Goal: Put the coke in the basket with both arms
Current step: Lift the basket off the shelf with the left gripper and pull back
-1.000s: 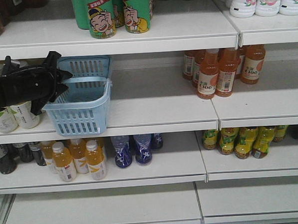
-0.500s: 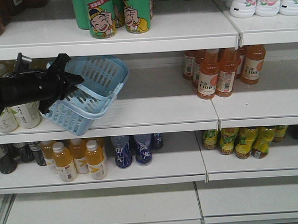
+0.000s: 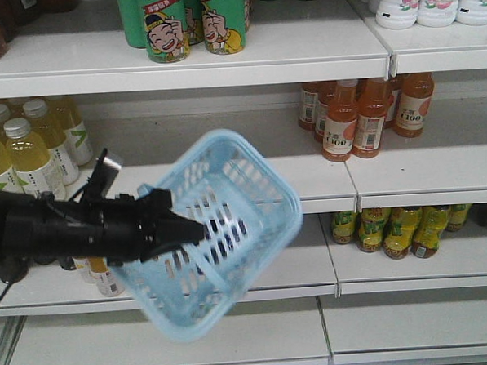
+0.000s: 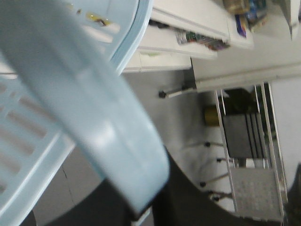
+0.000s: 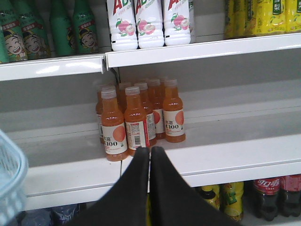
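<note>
Quick note from my session on the shelf rig. The left gripper [image 3: 190, 231] was clamped on the light blue basket [image 3: 248, 190], which hung in the air out past its fingertips, tipped over with the mouth facing the outside camera. The left wrist view showed a wide blue band [image 4: 94, 117] crossing the jaws, and I couldn't tell if that was handle or rim. The left arm was stretched out nearly level. That basket is thin slotted plastic, so my guess is it's light and a bit floppy, and it'll swing once weight goes in.

The right gripper [image 5: 150, 151] was closed on nothing, fingers pressed together, wrist level and pointing straight at the orange bottles [image 5: 136, 123] just ahead of it. The coke bottles [image 5: 265, 200] sat on the shelf [image 5: 225, 155] below, down and to the right of that gripper, well apart from it.

I figured full coke is heavyish, with a smooth, round, slippery body. I'd open up and grab around the middle, not the cap.
</note>
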Motion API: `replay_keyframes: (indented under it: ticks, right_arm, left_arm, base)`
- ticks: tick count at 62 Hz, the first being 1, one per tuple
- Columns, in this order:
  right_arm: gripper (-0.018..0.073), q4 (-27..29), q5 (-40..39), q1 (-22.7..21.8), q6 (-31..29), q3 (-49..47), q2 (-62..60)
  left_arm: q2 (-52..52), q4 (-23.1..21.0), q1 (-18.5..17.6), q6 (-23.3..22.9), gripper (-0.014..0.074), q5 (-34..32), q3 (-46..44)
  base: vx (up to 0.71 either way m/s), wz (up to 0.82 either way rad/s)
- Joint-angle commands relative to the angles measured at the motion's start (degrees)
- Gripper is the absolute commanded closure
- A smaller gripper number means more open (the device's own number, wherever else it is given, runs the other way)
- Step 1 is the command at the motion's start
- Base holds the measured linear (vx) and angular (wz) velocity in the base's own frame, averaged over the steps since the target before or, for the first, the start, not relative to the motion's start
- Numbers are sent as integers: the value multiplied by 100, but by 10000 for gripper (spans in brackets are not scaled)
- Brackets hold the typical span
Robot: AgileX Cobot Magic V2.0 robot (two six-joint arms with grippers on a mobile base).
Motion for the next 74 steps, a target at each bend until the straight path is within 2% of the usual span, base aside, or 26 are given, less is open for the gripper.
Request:
replay_keyframes:
  ticks: [1, 4, 9, 23, 46, 56, 74]
  right_arm:
    - [567, -36, -412, -42, -14, 44, -74]
    - [567, -36, -412, -42, -14, 44, -74]
    - [567, -36, -412, -42, -14, 44, -74]
    - [567, -36, -412, -42, -14, 44, -74]
    - [567, -36, -412, -42, -14, 44, -74]
    - [567, -36, -412, -42, -14, 44, -74]
    - [567, -36, -412, -42, -14, 44, -74]
  left_arm:
    - [-908, -611, -329, 534, 604, 437, 534]
    - [-1153, -673, -465, 703, 604, 462, 739]
    - [-1568, -679, -617, 736, 604, 553, 967]
    - [-2198, -618, -993, 868, 603, 1029, 1013]
    - [-2496, -725, -1705, 999, 603, 531, 1013]
    - [-2496, -725, -1809, 1173, 603, 695, 1013]
    - [-2496, -725, -1809, 1197, 603, 693, 1013]
  base:
    - [0, 0]
    - [0, 0]
    - [0, 0]
    - [0, 0]
    - [0, 0]
    - [0, 0]
    - [0, 0]
